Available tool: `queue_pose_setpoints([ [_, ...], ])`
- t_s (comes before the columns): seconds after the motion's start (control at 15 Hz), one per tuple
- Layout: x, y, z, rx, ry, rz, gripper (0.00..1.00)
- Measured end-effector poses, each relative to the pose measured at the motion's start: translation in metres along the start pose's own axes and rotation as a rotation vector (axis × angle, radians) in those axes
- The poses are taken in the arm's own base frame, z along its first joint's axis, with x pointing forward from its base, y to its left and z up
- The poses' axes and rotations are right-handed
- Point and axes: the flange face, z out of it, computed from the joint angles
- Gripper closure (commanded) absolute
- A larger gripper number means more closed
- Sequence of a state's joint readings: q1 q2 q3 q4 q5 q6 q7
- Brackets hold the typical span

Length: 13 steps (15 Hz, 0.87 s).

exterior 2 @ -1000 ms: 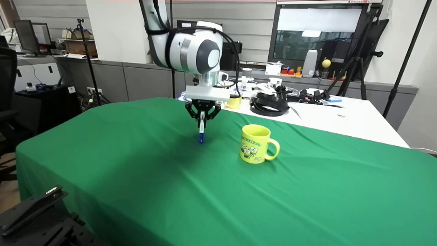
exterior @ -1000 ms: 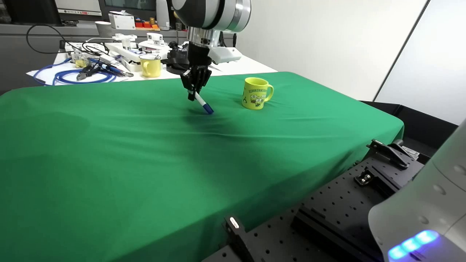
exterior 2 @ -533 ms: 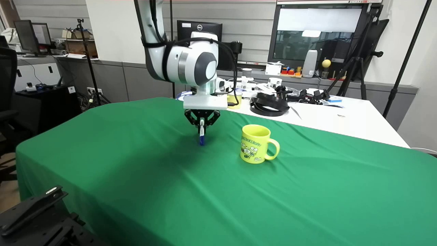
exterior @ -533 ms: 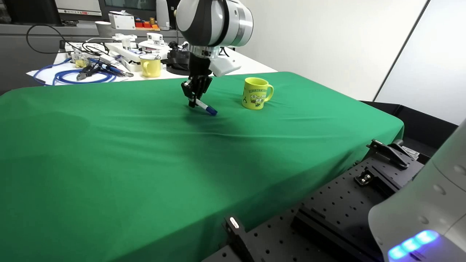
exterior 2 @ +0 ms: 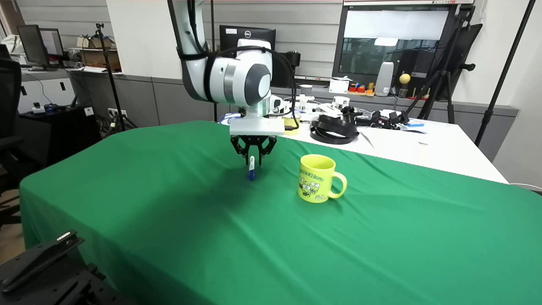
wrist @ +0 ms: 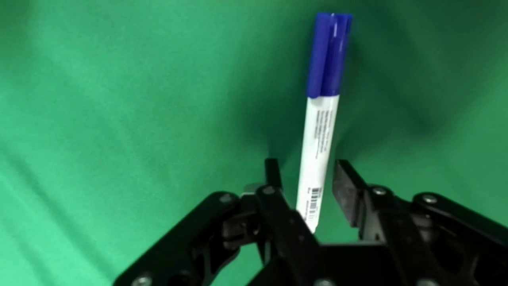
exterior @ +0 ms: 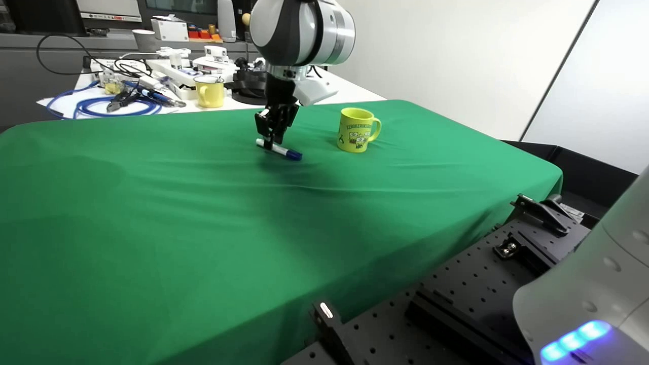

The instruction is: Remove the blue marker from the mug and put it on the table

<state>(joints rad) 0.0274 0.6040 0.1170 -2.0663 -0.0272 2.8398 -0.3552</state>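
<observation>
In an exterior view a pale grey panelled wall (exterior 2: 313, 46) backs the room. Before it spreads the table (exterior 2: 338, 254), draped in creased green; between two and three o'clock from the gripper (exterior 2: 253, 162) stands a cluttered white table (exterior 2: 449, 152). A monitor (exterior 2: 230, 40), at twelve o'clock, wears a Dell badge. The gripper is unclasped, its fingers parted, green showing on each side of the blue marker (wrist: 322, 121) between them. The mug (exterior 2: 312, 176), between three and four o'clock, bears lettering, KEROKERO legible, above cartoon figures. The blue marker lies on the table, cap toward twelve o'clock in the wrist view, barcode visible, fine print too small to read.
</observation>
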Motion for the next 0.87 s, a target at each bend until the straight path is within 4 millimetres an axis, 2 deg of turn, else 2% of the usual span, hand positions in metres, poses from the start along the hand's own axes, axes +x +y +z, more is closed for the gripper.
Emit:
queue_pose_setpoints([
  [0.13, 0.006, 0.006, -0.014, -0.016, 0.011, -0.005, 0.16],
  [0.27, 0.014, 0.014, -0.039, -0.034, 0.032, -0.003, 0.02],
  [0.33, 0.018, 0.018, -0.054, -0.043, 0.043, -0.001, 0.00],
  [0.53, 0.026, 0.033, -0.104, -0.078, 0.080, 0.011, 0.00],
  [0.67, 0.026, 0.040, -0.129, -0.101, 0.088, 0.010, 0.00],
  [0.87, 0.022, 0.041, -0.138, -0.108, 0.086, 0.010, 0.00],
])
